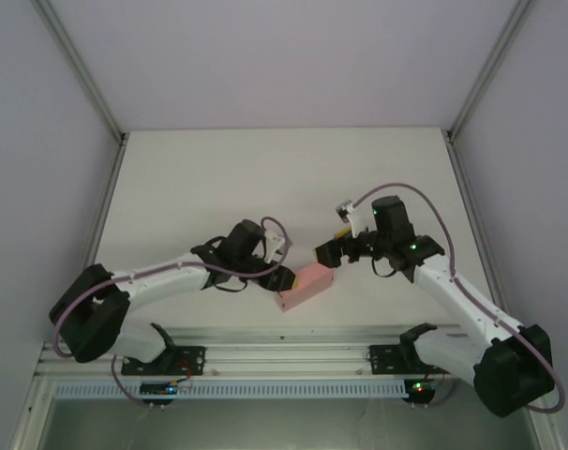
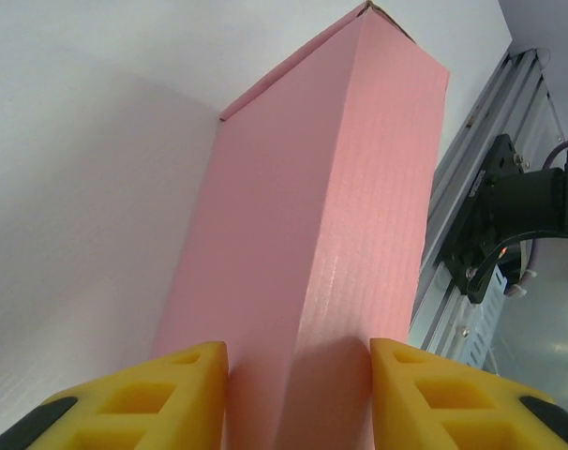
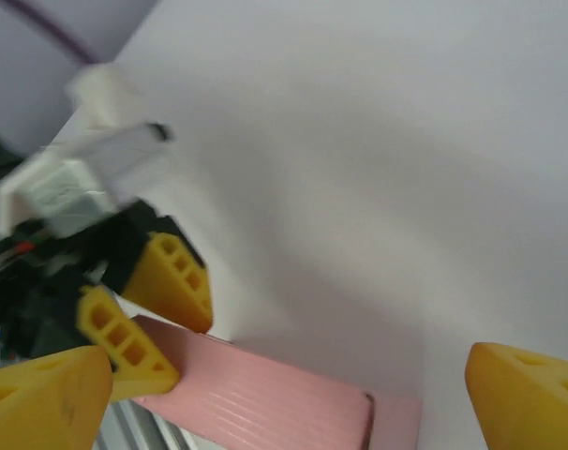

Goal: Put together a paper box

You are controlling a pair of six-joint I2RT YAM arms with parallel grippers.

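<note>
paper box (image 1: 306, 284) near table (image 1: 265, 178) front edge, left gripper (image 2: 298, 361) clamping it, right gripper (image 1: 327, 251) spread wide alongside

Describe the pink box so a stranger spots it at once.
On the white table, look near the front edge, between the two arms. The paper box lies there, one end clamped by the left gripper. It alone is pink, a rectangular block.

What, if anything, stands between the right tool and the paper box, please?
Nothing visible does: the open right tool hovers at one end of the paper box, while the left tool clamps the other end.
</note>
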